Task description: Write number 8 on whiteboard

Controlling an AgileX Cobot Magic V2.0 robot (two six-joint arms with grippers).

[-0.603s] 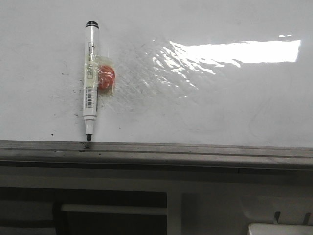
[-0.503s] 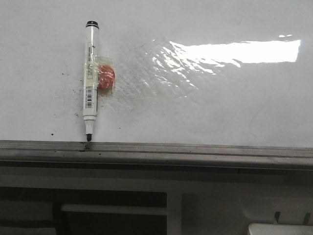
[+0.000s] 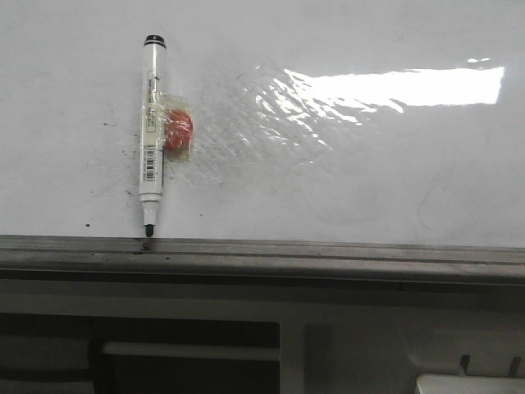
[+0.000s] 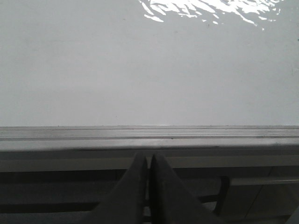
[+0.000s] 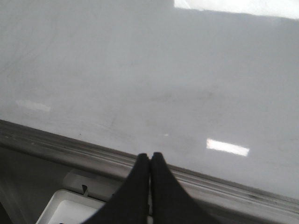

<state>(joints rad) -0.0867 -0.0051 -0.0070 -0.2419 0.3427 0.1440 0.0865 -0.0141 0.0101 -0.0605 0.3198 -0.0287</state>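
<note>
The whiteboard (image 3: 353, 172) fills the front view, glossy with glare and faint grey scuffs. No number 8 shows on it. A white marker (image 3: 152, 135) with a black tip pointing down hangs on the board at the left, held by clear tape and an orange-red magnet (image 3: 179, 130). Neither gripper shows in the front view. My left gripper (image 4: 148, 158) is shut and empty, below the board's grey edge rail (image 4: 149, 136). My right gripper (image 5: 150, 157) is shut and empty, by the rail (image 5: 60, 144), with the board (image 5: 149, 79) beyond it.
The grey metal rail (image 3: 262, 254) runs along the board's lower edge. Below it is a grey panel with dark openings (image 3: 189, 353). A white tray corner (image 3: 467, 384) shows at the lower right, also in the right wrist view (image 5: 65, 210).
</note>
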